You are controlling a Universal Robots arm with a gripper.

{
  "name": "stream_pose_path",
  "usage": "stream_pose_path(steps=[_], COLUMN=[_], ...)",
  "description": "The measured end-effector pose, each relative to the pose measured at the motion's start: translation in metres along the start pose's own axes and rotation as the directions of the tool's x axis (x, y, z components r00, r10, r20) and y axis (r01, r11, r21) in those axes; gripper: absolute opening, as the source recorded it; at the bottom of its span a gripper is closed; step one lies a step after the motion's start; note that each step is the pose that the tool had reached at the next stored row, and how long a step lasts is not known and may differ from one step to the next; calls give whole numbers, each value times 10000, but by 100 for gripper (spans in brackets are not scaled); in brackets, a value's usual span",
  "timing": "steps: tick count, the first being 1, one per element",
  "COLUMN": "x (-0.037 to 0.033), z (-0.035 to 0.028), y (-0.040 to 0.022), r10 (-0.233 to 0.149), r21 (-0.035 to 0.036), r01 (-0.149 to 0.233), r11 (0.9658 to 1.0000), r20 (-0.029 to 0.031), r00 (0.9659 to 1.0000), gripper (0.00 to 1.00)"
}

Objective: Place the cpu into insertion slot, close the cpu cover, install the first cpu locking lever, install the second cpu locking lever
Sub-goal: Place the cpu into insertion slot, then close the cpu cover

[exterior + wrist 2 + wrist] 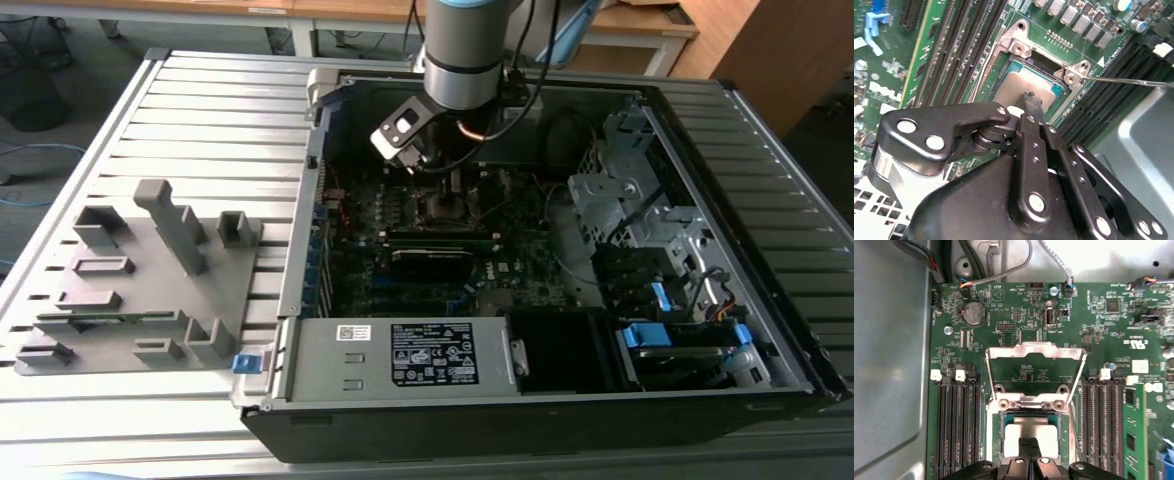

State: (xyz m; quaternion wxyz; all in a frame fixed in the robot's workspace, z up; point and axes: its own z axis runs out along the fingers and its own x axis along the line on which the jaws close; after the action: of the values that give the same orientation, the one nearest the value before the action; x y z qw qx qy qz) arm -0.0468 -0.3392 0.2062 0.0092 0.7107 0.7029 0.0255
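Silver-grey metal marks the cpu (pixel 1029 429), a small flat square that already lies inside the insertion slot (pixel 998 437) on the green motherboard (pixel 1104 340), between the rows of long black memory slots (pixel 956 425). So the first job looks done, or very nearly, because the chip seems to sit flat and straight in its place. The pincer (pixel 1029 454) is clenched. Its two black fingers (pixel 1026 150) are pressed side by side with nothing I can see between them. Its tip is right on top of the chip or just over it, and I cannot tell if it really touches. The cpu cover (pixel 1036 351), a thin shiny frame with a square window, is flipped back off the slot on its hinge, and you can see green board through the window. It is not closed yet. In the second wrist view a thin metal rod (pixel 1126 81) sticks out sideways from one corner of the slot. I think it is one of the locking levers, and it is not hooked down. I cannot pick out the other lever for sure. So three jobs look left: the cover and both levers. In the exterior view the robot arm (pixel 465 60) reaches down into the open computer case (pixel 561 420), which rests on a grey slatted table (pixel 200 110).
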Motion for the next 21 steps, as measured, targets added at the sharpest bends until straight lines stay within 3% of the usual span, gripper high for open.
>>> stream_pose_path(steps=[7, 17, 19, 21], x=[3, 3, 5, 5], z=[-134, -153, -208, -209], y=[6, 7, 10, 10], r10=[0, 0, -1, 0], r21=[1, 1, 0, 0], r01=[0, 0, 1, 0], r11=[10000, 10000, 10000, 10000], r20=[1, 1, 0, 0], r00=[10000, 10000, 10000, 10000], gripper=[10, 10, 10, 10])
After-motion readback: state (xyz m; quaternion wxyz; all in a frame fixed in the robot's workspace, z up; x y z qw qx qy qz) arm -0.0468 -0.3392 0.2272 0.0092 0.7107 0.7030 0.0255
